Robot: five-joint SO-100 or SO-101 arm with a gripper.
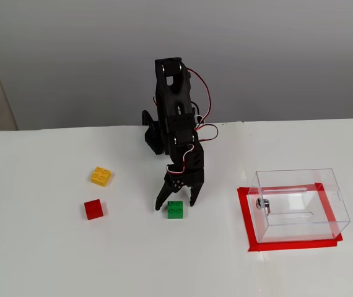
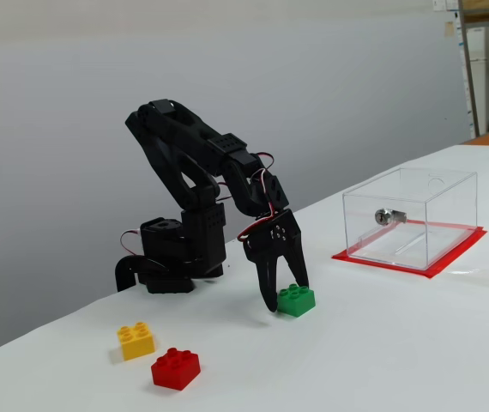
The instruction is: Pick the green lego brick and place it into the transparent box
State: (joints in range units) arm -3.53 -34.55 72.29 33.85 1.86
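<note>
Left to right in the fixed view from above: small red square plastic brick (image 1: 93, 209) and yellow studded plastic brick (image 1: 101, 176) are sitting well clear on the white counter (image 1: 40, 260), not in play.

Black two-finger claw (image 1: 176, 203) is pointing down at the counter, fingers spread wide and gripping nothing. Small bright green square plastic lego brick (image 1: 176, 210) is lying on the counter just in front of the fingertips, camera side, roughly centred between them; the side fixed view shows it (image 2: 296, 299) against or just beside the claw (image 2: 284, 297), contact not resolvable. Brick is square, so no long axis to align; its faces look roughly square to the claw's opening.

Judgement: the coming move is turning on a small push outward from the base to straddle the brick, then closing.

Clear rectangular plastic box with thin walls (image 1: 300, 204) is standing on red tape, well apart to the right, empty apart from its small metal fitting.
</note>
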